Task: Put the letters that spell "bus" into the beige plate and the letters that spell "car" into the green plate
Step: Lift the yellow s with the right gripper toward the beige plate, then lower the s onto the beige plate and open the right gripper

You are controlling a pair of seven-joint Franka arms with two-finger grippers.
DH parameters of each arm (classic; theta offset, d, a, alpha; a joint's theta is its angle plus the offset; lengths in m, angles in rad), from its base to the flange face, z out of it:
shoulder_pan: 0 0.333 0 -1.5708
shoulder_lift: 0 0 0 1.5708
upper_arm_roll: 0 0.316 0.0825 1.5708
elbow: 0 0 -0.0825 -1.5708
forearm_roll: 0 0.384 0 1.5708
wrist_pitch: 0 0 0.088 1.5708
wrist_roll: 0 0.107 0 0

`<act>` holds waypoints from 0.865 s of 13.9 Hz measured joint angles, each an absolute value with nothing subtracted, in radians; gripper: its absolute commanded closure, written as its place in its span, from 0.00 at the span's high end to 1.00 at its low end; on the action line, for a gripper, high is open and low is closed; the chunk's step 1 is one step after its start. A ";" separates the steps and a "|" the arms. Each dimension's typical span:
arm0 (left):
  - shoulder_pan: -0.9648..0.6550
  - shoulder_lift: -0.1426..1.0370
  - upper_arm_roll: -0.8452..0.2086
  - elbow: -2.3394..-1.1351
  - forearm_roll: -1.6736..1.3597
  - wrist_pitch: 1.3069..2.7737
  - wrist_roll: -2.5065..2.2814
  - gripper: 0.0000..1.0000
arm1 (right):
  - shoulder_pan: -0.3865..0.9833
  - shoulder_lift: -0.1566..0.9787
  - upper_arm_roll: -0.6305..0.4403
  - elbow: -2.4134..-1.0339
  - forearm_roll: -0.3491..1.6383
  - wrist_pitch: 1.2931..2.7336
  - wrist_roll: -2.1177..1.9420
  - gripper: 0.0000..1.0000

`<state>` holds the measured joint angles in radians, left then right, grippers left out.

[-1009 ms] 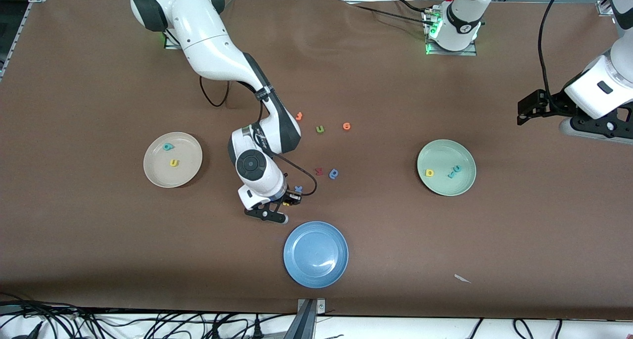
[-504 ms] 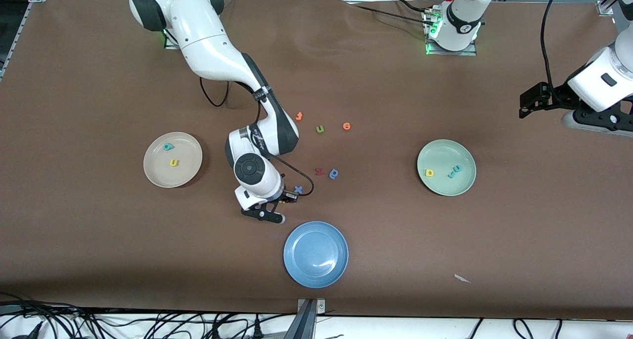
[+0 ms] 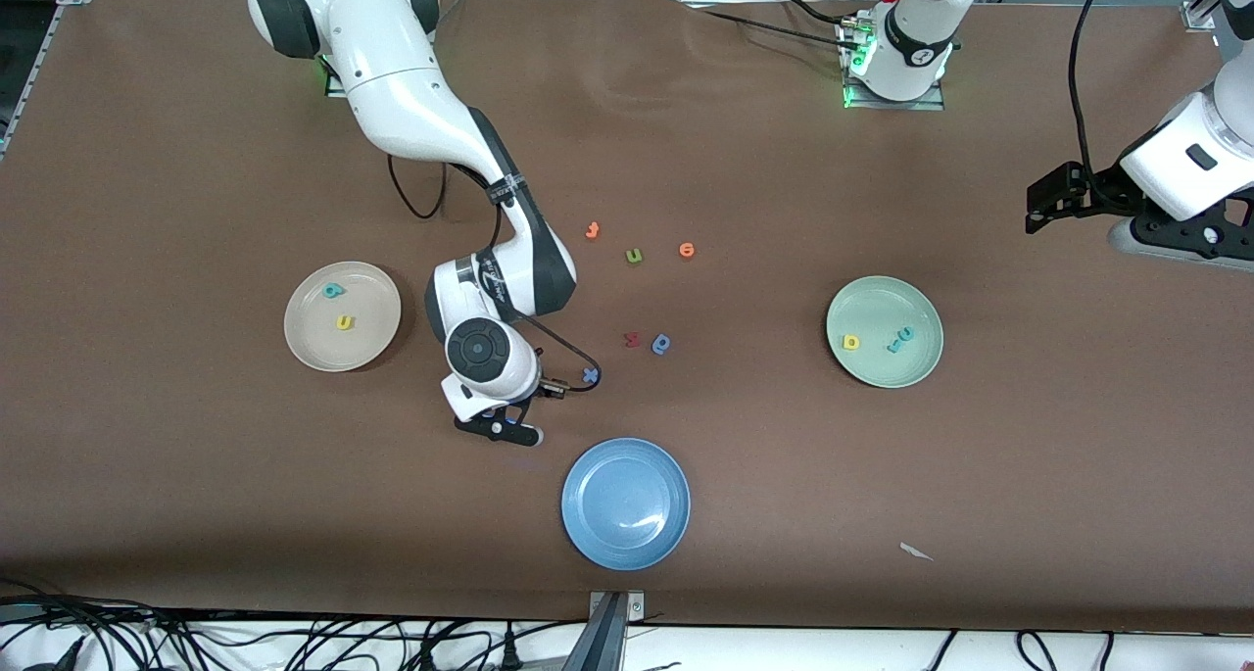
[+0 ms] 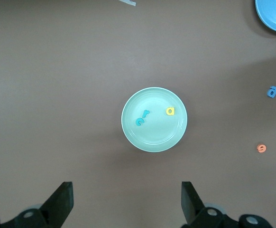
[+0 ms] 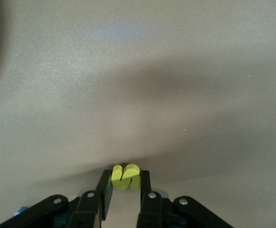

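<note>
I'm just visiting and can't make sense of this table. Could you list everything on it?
beige plate: one, cream, toward the right arm's end; holds a teal letter and a yellow letter.
green plate: one, pale mint, toward the left arm's end; holds a yellow letter and two teal letters.
blue plate: one, nearest the front camera, nothing in it.
loose letters: six on the bare table between the plates: two orange, one olive-green, one red, two blue.
paper scrap: one, white, near the table's front edge.
right gripper: shut on a yellow letter, between the beige and blue plates.
left gripper: open, waiting at its end of the table.
</note>
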<state>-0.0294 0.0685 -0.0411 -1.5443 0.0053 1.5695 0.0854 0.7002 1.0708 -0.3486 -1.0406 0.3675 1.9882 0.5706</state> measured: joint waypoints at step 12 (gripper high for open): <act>-0.032 0.069 -0.041 -1.544 0.005 1.569 0.085 1.00 | 0.700 0.767 -0.515 -1.436 0.314 1.954 0.199 0.21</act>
